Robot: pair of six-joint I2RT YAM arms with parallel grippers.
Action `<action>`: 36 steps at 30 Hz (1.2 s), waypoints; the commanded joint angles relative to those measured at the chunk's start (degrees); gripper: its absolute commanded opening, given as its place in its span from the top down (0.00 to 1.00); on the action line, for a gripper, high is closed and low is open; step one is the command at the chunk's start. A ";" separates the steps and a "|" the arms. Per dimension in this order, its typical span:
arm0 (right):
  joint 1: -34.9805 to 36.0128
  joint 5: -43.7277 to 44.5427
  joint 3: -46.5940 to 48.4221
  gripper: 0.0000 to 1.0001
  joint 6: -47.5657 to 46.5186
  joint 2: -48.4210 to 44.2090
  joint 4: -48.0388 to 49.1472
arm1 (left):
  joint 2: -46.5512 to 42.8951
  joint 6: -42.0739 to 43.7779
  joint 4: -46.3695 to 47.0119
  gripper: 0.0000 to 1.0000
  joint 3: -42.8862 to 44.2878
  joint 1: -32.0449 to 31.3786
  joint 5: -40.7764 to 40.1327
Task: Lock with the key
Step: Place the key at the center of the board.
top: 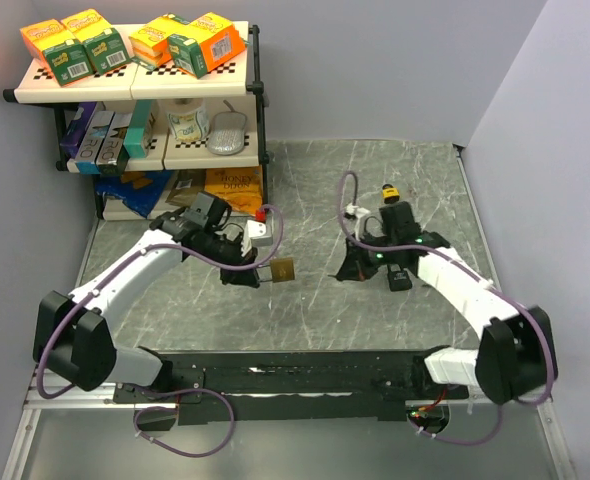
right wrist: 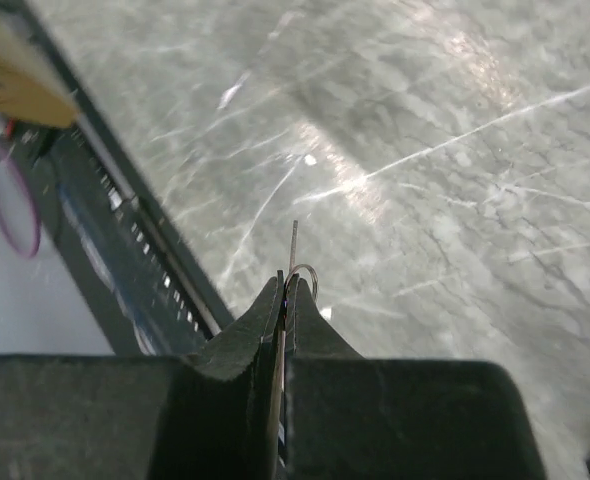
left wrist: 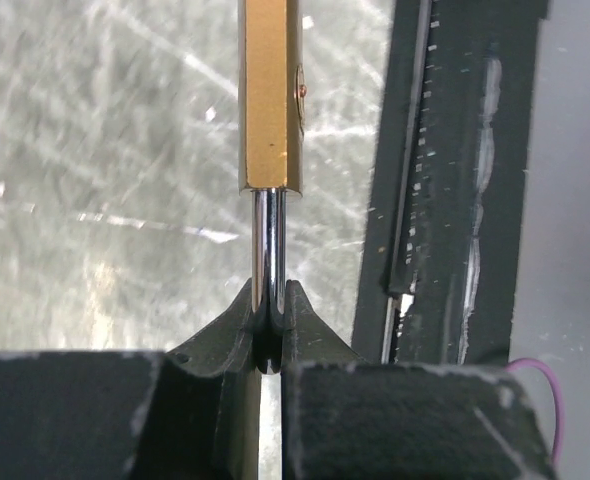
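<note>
- The left fingers (left wrist: 230, 335) are clenched on the chrome steel shackle (left wrist: 268, 250) of a brass-coloured rectangular padlock (left wrist: 270, 100). The padlock body juts out past the tips, and in the top view it hangs above the bench, apart from it.
- The left wrist view shows the padlock edge-on, so I cannot tell where the keyhole points or whether the shackle is seated.
- The right fingers (right wrist: 245, 335) are pinched on a thin flat metal key (right wrist: 294, 250). Its blade pokes out beyond the tips, with a small wire key ring (right wrist: 305, 272) beside it.
- In the top view the two arms face each other across the middle of the grey marbled bench (top: 375, 190), well apart, with bare bench between the padlock and the key hand.
- Judged progress: both pick-ups look done, which is roughly the first half. Left to do is closing the gap, lining the blade up with the keyhole, inserting it and turning it.
- A cream three-tier shelf rack (top: 135, 85) with orange and green cartons (top: 75, 45) stands at the far left, away from the work.
</note>
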 commanded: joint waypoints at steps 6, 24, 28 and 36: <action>2.52 11.54 3.93 1.00 15.49 16.65 19.31 | -5.53 -3.47 7.99 0.99 -2.99 2.37 1.92; 2.70 14.54 1.04 0.74 25.95 27.13 27.15 | -2.02 -2.33 7.65 0.99 -2.74 2.46 0.07; 2.88 14.45 -0.63 0.55 26.83 25.56 26.88 | -1.14 -0.93 6.42 0.99 -2.03 2.46 0.33; 2.61 10.77 -0.81 0.29 17.18 12.74 24.07 | 1.06 -2.06 2.91 0.99 1.30 2.46 3.31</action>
